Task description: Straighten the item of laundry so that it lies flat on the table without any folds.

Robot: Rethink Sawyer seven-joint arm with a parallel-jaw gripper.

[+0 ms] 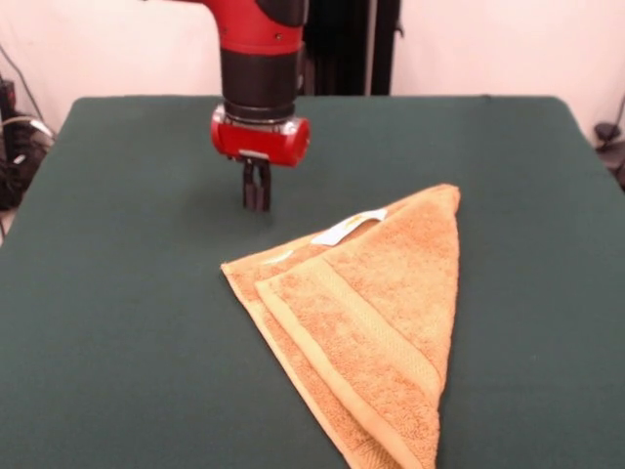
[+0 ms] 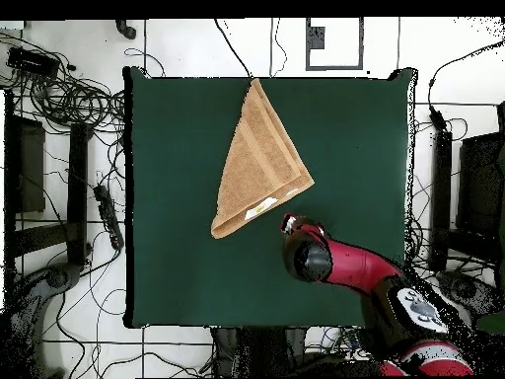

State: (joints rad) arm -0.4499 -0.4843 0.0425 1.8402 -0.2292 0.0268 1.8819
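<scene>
The tan-orange towel (image 1: 371, 313) lies on the dark green table (image 1: 117, 293), folded over into a triangle with two layers showing. Its white tag (image 1: 347, 230) shows at the far edge of the fold. My gripper (image 1: 256, 203) hangs straight down just above the table, apart from the towel and to the left of its far edge in the front view. Its fingers are together and hold nothing. In the overhead view the towel (image 2: 258, 163) lies near the table's top edge, and the arm's red wrist (image 2: 292, 227) covers the gripper, just below the towel's right corner.
The red and black arm (image 2: 355, 271) reaches in over the table's (image 2: 178, 247) lower right part in the overhead view. Cables and equipment lie on the floor (image 2: 69, 109) around the table.
</scene>
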